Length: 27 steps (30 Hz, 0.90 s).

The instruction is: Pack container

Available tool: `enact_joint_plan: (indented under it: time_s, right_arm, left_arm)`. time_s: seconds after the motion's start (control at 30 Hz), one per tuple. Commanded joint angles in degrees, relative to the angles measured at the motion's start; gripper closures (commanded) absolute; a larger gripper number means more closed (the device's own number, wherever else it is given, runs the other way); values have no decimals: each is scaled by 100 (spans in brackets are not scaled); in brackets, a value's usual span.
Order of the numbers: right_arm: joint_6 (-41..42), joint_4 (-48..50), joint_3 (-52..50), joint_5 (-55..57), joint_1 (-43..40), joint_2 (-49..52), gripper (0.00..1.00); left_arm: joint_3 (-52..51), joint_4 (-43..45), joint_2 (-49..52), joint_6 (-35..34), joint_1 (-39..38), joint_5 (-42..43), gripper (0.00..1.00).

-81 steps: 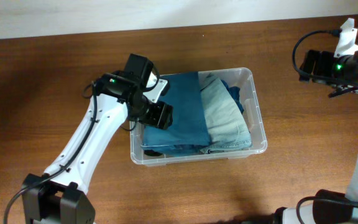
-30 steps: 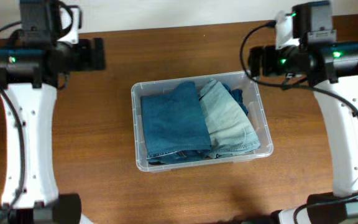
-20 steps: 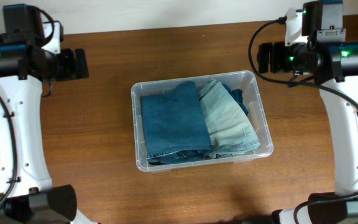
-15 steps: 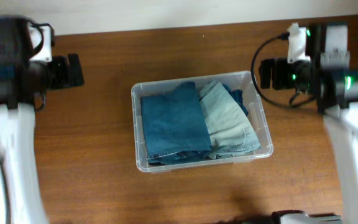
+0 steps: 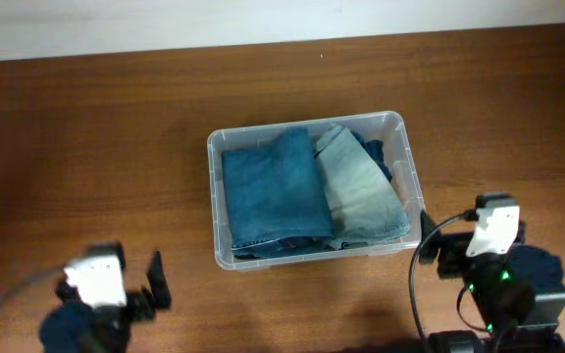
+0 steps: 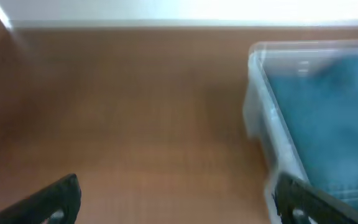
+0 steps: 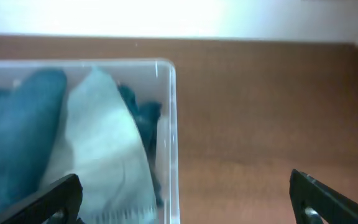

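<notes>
The clear plastic container [image 5: 211,196] stands mid-table. It holds folded dark blue jeans [image 5: 273,191] on the left and folded light blue jeans [image 5: 361,186] on the right, with darker cloth behind them. Its bottom is hidden by the clothes. My left gripper [image 5: 153,289] is open and empty, low at the near left, apart from the container. In the left wrist view the gripper [image 6: 179,208] faces bare table, with the container wall [image 6: 260,118] on the right. My right gripper [image 5: 437,257] is open and empty by the container's near right corner. In the right wrist view it [image 7: 185,205] straddles the container's right wall [image 7: 169,124].
Brown wooden table [image 5: 96,147] all round the container. A pale wall strip [image 5: 165,20] runs along the far edge. A black cable [image 5: 415,294] loops beside the right arm at the near edge.
Both arms have pulled back from the far side of the table down to the near edge, left and right of the container. The container and clothes have not moved.
</notes>
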Motion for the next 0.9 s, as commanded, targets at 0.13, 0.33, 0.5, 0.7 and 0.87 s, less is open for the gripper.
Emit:
enact_joint_plan:
  time_s: [0.13,0.33,0.5,0.7,0.87]
  right_arm:
    - [4,-918,-103,111,-4,-114,1]
    - [4,-1344,-103,114,-4,-114,2]
    - [4,-1344,-105,111,-4,-122,2]
    - [4,-1327,-179,66,-9,-732,2]
    - [2,-402,-1126,-243,-9,-1958,2]
  left_arm:
    - [-243,-968,-651,85,9,85,1]
    - [-243,-968,-649,85,9,85,1]
    - [-243,-968,-651,85,9,85,1]
    - [-243,-968,-651,85,9,85,0]
    - [-243,-968,-651,85,9,85,1]
